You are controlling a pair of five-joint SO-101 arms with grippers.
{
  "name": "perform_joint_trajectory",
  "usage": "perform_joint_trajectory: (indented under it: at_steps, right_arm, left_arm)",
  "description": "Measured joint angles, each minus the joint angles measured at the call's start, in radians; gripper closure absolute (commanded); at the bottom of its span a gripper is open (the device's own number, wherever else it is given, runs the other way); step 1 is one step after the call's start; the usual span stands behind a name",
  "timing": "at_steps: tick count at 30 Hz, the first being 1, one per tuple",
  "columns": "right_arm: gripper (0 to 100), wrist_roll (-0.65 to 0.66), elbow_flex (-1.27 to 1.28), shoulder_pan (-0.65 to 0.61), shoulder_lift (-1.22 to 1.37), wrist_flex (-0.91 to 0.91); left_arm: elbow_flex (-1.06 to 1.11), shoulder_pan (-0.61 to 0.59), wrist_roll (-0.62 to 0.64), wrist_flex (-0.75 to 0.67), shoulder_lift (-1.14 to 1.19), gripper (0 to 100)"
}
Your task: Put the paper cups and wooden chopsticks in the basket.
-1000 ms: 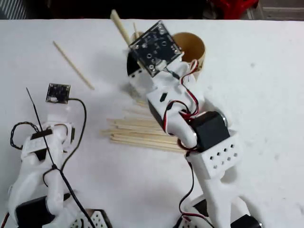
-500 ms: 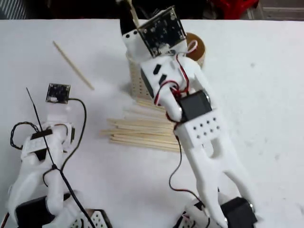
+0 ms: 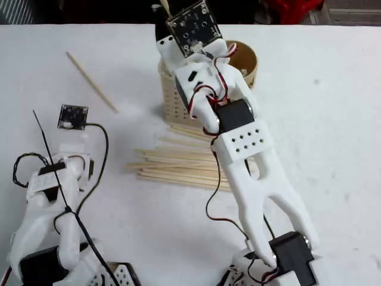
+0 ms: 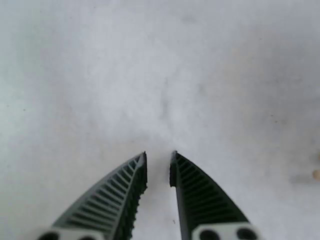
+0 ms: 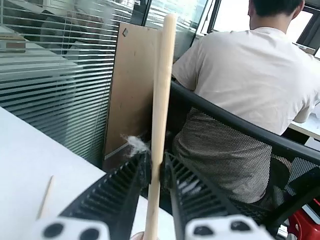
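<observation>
Right arm: stretched toward the far side of the table, with its wrist over the basket. Right gripper: clamped on one wooden chopstick. The stick runs up between the two ribbed fingers, and its upper end stands well clear of the fingertips. In the high view the stick's tip pokes out at the far edge of the table, above the basket. Whether the lower end is inside the basket cannot be told, because the wrist covers it.

Basket: cream, perforated wall, far centre of the table, standing upright.

Paper cup: brown, upright, open mouth up, just right of the basket. The arm hides where the two meet, so contact cannot be told.

Pile of chopsticks: lying flat on the table near the basket, on its near side, mostly running left to right. The right end of the pile passes under the right arm.

Loose chopstick: lying alone at far left, on a diagonal, well apart from the pile and the basket.

Left arm: near left corner, well apart from all the task's things. Left gripper: pointed down at bare table, fingers drawn together with a thin slit between the tips, holding nothing.
</observation>
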Motion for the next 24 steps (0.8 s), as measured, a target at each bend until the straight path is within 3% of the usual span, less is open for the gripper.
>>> perform_joint_trajectory:
  at_steps: [4,14,24]
  right_arm:
    - [87.3,0.0,0.0,-0.002,0.0,0.018]
    - [95.7,0.0,-0.005,-0.002,0.0,0.146]
    - [93.9,0.003,0.028,-0.008,-0.189,0.697]
  left_arm:
    - [0.0,0.0,0.0,0.0,0.0,90]
    - [0.0,0.0,0.0,0.0,0.0,90]
    - [0.0,0.0,0.0,0.0,0.0,90]
